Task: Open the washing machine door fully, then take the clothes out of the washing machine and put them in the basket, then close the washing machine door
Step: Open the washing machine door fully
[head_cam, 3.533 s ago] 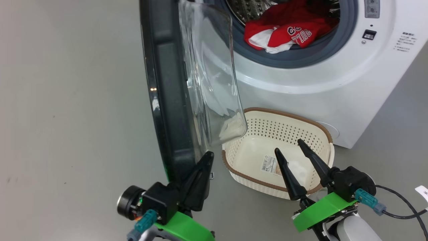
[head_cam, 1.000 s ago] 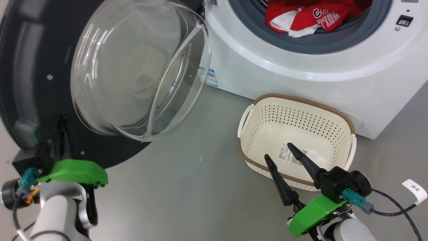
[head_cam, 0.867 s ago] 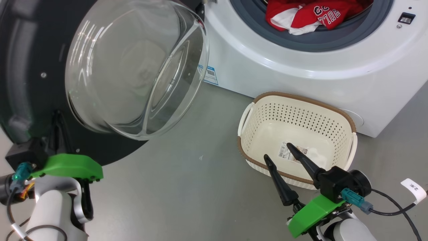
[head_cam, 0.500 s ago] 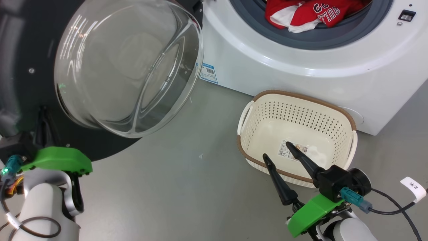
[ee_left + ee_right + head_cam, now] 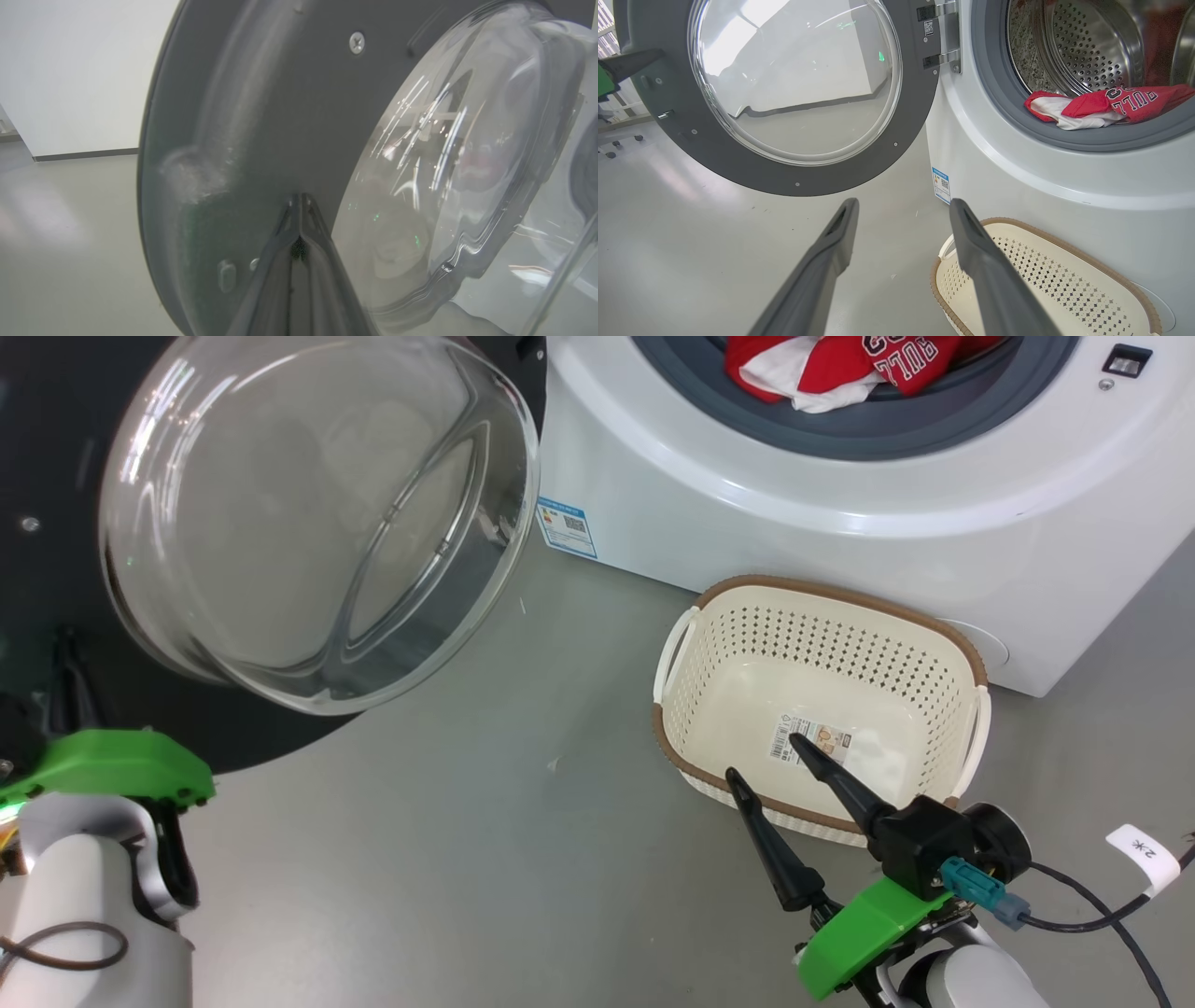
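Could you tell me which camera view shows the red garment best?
The right wrist view: the red garment lies on the grey ring, lettering visible. The head view crops it at the top; the left wrist view faces the door.

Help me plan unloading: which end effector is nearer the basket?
Right. Right end effector hovers open at the basket's near rim; left end effector, shut, at the washing machine door.

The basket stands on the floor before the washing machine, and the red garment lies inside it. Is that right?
Not quite. The basket does stand on the floor before the washing machine, but it holds only a sticker. The red garment lies in the drum, at the door opening, as the right wrist view shows.
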`<state>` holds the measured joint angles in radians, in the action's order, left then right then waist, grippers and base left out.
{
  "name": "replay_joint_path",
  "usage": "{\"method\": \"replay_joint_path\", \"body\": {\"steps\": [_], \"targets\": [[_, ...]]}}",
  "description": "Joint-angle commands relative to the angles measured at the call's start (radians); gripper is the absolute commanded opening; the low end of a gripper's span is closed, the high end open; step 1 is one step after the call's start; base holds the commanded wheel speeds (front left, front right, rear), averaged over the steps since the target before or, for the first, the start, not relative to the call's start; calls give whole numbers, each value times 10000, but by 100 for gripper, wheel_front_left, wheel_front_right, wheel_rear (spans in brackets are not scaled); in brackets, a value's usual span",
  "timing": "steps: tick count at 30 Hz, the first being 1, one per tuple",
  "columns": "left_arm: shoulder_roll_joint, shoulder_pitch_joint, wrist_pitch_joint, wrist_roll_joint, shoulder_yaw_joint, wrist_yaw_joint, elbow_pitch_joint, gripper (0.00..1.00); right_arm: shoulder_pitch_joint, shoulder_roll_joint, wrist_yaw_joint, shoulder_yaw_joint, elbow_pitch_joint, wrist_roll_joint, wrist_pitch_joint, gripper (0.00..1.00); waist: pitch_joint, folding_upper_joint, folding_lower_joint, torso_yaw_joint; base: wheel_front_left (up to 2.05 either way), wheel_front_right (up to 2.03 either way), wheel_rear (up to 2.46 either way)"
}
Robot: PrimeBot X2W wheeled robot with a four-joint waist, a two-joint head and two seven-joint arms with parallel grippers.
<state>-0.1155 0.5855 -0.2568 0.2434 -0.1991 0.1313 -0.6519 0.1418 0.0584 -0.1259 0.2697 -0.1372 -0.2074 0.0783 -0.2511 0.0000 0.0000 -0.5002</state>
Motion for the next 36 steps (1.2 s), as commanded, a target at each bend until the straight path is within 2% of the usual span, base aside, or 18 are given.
{"method": "replay_joint_path", "body": {"steps": [1, 11, 19, 28, 29, 30, 31, 32, 36], "targets": [[-583, 327, -49, -175, -529, -33, 85, 0, 89, -82, -48, 260, 319, 214, -16, 100, -43, 0, 0, 38, 0, 0, 0], [-831, 927, -49, -433, -1284, -328, -643, 0, 204, -82, -48, 299, 365, 300, -96, 100, -243, 0, 0, 167, 0, 0, 0], [-677, 916, -49, -665, -1693, -419, -343, 0, 258, -82, -48, 321, 307, 224, -43, 100, -190, 0, 0, 281, 0, 0, 0], [-170, 499, -49, -797, -1928, -994, 466, 1, 298, -82, -48, 289, 83, -67, 255, 100, 94, 0, 0, 345, 0, 0, 0], [-131, 435, -49, -834, -1936, -1036, 603, 16, 304, -82, -48, 293, 49, -114, 313, 100, 142, 0, 0, 361, 0, 0, 0], [-98, 362, -49, -888, -1926, -1074, 742, 37, 303, -82, -48, 291, 16, -169, 369, 100, 183, 0, 0, 376, 0, 0, 0], [-61, 289, -49, -925, -1908, -1127, 860, 84, 301, -82, -48, 288, -22, -225, 429, 100, 230, 0, 0, 400, 0, 0, 0], [-21, 229, -49, -950, -1883, -1191, 995, 100, 298, -82, -48, 279, -63, -276, 482, 100, 264, 0, 0, 421, 0, 0, 0], [148, -64, -49, -1100, -1645, -1451, 1723, 100, 275, -82, -48, 232, -285, -475, 716, 100, 422, 0, 0, 595, 0, 0, 0]]}}
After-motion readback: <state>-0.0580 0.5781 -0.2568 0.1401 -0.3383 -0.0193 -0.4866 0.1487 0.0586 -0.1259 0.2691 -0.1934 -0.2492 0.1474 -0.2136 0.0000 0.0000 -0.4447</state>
